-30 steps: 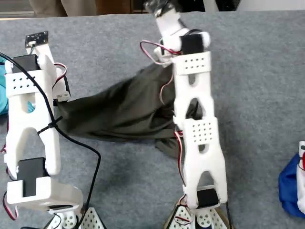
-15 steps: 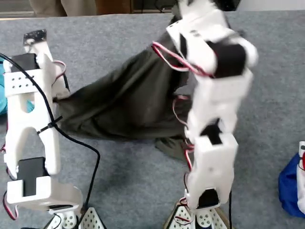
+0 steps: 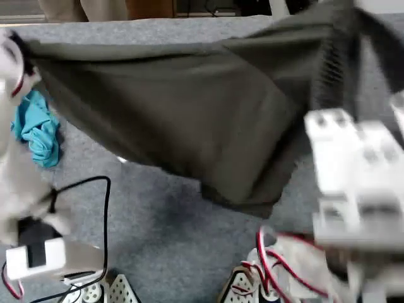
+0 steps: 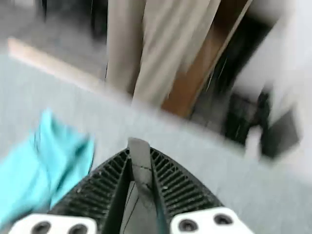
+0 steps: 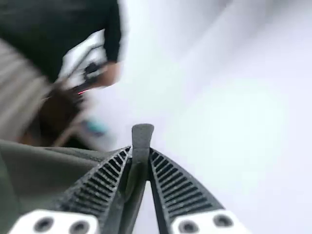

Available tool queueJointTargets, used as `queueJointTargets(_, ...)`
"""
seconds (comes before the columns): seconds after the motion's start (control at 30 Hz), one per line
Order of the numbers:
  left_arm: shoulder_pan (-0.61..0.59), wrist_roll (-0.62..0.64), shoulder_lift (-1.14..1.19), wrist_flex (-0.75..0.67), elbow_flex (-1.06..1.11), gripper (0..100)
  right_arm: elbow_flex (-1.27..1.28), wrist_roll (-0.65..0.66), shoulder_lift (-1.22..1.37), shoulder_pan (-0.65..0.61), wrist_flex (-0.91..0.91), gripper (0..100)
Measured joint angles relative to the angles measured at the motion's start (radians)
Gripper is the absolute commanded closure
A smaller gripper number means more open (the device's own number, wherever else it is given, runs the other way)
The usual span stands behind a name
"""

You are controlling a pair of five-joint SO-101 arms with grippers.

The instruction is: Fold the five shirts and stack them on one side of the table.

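Observation:
A dark olive shirt (image 3: 189, 107) hangs spread out in the air above the grey table (image 3: 158, 246), held by two corners. My left gripper (image 4: 140, 148) is shut on a fold of it at the high view's far left (image 3: 16, 47). My right gripper (image 5: 141, 139) is shut on the other corner of the olive shirt (image 5: 48, 165), high at the far right (image 3: 344, 22). A crumpled teal shirt (image 3: 39, 129) lies on the table at the left, below the left gripper, and the teal shirt (image 4: 39, 165) also appears in the left wrist view.
A black cable (image 3: 82, 189) loops over the table by the left arm's base (image 3: 38, 252). The right arm's white body (image 3: 360, 183) rises close to the camera at the right. Bare grey table lies under the hanging shirt.
Both arms have swung up and apart, lifting the olive shirt off the table and stretching it wide. The right arm's body now covers the blue cloth at the right edge.

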Motion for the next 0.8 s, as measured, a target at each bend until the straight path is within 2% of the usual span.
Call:
queueJointTargets(0.13, 0.000, -0.052, -0.107, 0.000, -0.031, 98, -0.014, 0.015, -0.031, 0.092, -0.078, 99.0)
queueJointTargets(0.27, 0.000, -0.086, -0.143, 0.000, 0.048, 98, 0.075, 0.015, -0.008, 0.106, -0.169, 99.1)
queueJointTargets(0.37, 0.000, -0.089, -0.135, -0.002, 0.146, 98, 0.206, 0.015, 0.069, 0.106, -0.302, 99.1)
queueJointTargets(0.47, 0.000, -0.084, -0.078, -0.086, 0.295, 98, 0.356, 0.015, 0.189, 0.104, -0.506, 99.3)
queueJointTargets(0.63, 0.003, -0.002, 0.037, -0.338, 0.494, 98, 0.463, 0.015, 0.333, 0.060, -0.844, 99.3)
queueJointTargets(0.8, 0.005, 0.011, 0.029, -0.356, 0.496, 98, 0.462, 0.015, 0.324, 0.023, -0.916, 99.3)
